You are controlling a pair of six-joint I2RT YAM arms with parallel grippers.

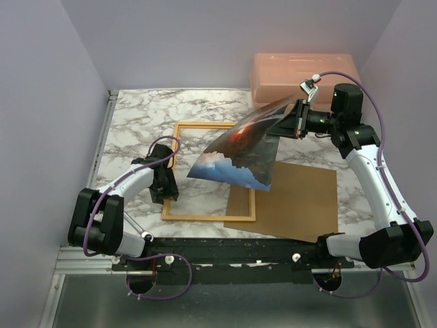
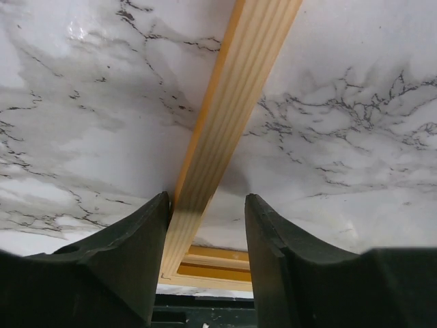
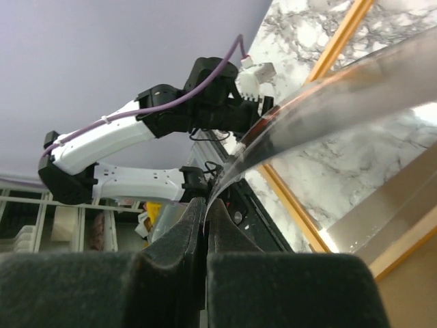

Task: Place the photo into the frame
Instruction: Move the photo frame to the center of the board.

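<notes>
The photo (image 1: pixel 239 154) hangs curled in the air over the right half of the orange frame (image 1: pixel 205 217), picture side up. My right gripper (image 1: pixel 290 123) is shut on its far right edge. In the right wrist view the glossy photo (image 3: pixel 328 102) arches away from the closed right gripper (image 3: pixel 206 212), above the frame's rail (image 3: pixel 341 31). My left gripper (image 1: pixel 166 188) sits low on the frame's left rail. The left wrist view shows that rail (image 2: pixel 232 102) running between the left gripper's (image 2: pixel 207 205) parted fingers, touching the left finger (image 2: pixel 147 232) and clear of the other.
A brown backing board (image 1: pixel 293 198) lies flat on the marble table (image 1: pixel 136 123), overlapping the frame's lower right corner. A pink translucent box (image 1: pixel 304 75) stands at the back right against the wall. Purple walls close in the sides.
</notes>
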